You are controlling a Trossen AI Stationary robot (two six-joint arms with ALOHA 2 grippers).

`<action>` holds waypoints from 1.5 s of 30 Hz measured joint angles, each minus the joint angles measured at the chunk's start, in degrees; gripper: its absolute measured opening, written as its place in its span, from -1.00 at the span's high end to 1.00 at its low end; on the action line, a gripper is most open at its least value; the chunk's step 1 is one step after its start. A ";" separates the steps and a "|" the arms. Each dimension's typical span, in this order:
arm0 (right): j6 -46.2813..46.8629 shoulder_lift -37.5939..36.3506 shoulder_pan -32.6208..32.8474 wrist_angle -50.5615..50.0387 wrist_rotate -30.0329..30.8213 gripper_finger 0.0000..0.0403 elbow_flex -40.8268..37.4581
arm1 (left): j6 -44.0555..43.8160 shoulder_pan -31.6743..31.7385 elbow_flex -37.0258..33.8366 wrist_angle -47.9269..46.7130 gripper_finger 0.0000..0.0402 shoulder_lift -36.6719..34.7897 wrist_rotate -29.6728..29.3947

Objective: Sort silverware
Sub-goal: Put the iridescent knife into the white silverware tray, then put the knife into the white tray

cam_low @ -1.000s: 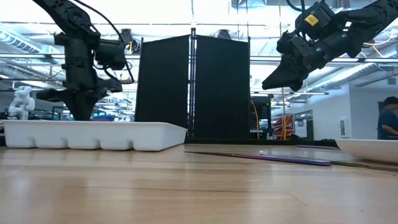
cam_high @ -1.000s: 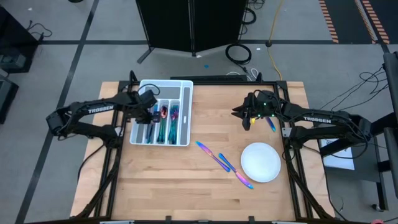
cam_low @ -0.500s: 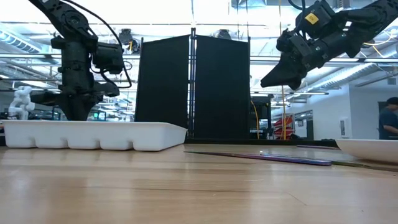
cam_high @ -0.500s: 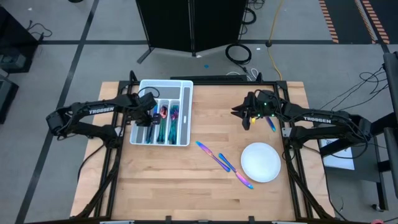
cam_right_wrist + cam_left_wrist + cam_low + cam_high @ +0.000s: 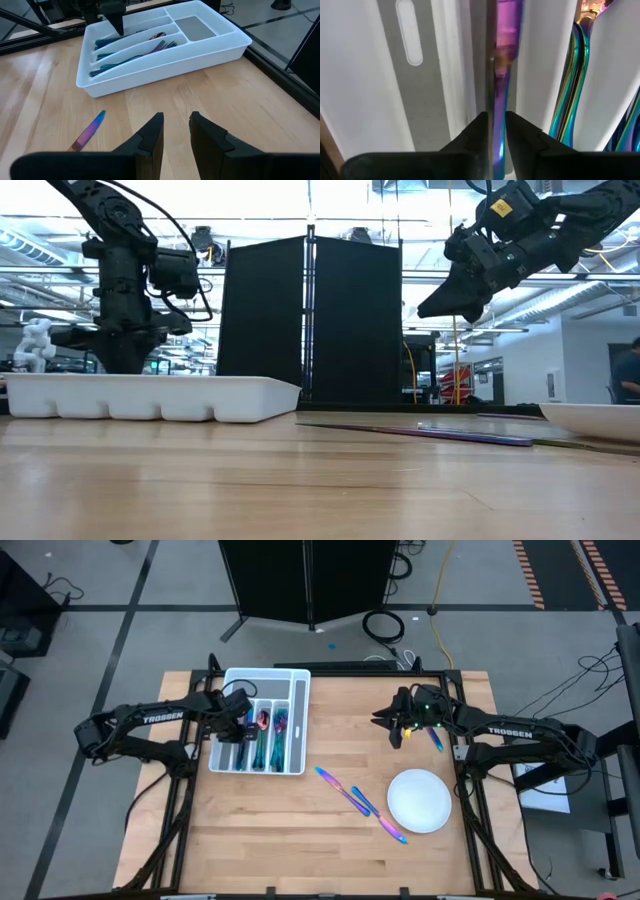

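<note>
Iridescent knife (image 5: 501, 75) lies lengthwise in the tray (image 5: 296, 730) slot between the left pincer's (image 5: 494, 131) barely parted fingers; right pincer (image 5: 174, 131) hovers slightly open, empty.

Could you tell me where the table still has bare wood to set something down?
The wide strip of table in front of the tray and plate is bare, as is the wood between the tray and the right gripper. It is crowded between tray and plate, where two pieces of silverware lie, and inside the tray under the left gripper.
</note>
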 joint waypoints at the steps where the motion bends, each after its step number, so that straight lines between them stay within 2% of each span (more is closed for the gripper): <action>1: 0.01 0.00 -0.02 0.00 0.00 0.61 0.00 | -0.03 0.00 0.02 0.00 0.64 0.00 0.00; 5: -0.13 0.00 -0.02 0.00 0.00 0.61 0.00 | 0.69 0.02 0.02 -0.15 0.53 0.00 0.02; 8: -0.23 0.00 0.00 0.00 0.00 0.61 0.00 | 5.34 0.02 0.68 -0.61 0.51 0.00 0.30; 17: -0.23 0.00 -0.02 0.00 0.00 0.61 0.00 | 16.24 -1.22 7.99 -1.49 0.50 -2.45 -0.62; 21: 0.33 0.00 0.00 0.94 0.00 0.61 0.00 | 23.21 -4.65 9.92 0.46 0.50 -5.35 -3.70; 25: 3.66 0.00 0.00 1.63 0.00 0.61 0.00 | 32.85 -9.97 9.92 5.16 0.50 -7.63 -3.88; 31: 10.16 -0.02 0.34 2.99 0.24 0.61 0.00 | 50.75 -19.56 8.52 11.88 0.50 -5.96 -3.43; 33: 11.52 0.12 1.69 3.14 0.94 0.61 0.00 | 54.99 -22.52 8.48 14.95 0.50 -3.95 -3.39; 36: 13.04 1.41 5.32 3.81 1.77 0.61 0.03 | 56.58 -26.42 8.46 24.07 0.50 -1.15 -2.71; 39: 14.76 3.46 11.06 3.92 2.46 0.61 0.02 | 61.94 -30.71 8.46 34.34 0.50 1.72 0.96; 45: 20.31 9.92 23.68 4.04 12.36 0.61 0.02 | 67.93 -36.97 8.46 52.20 0.50 8.65 2.46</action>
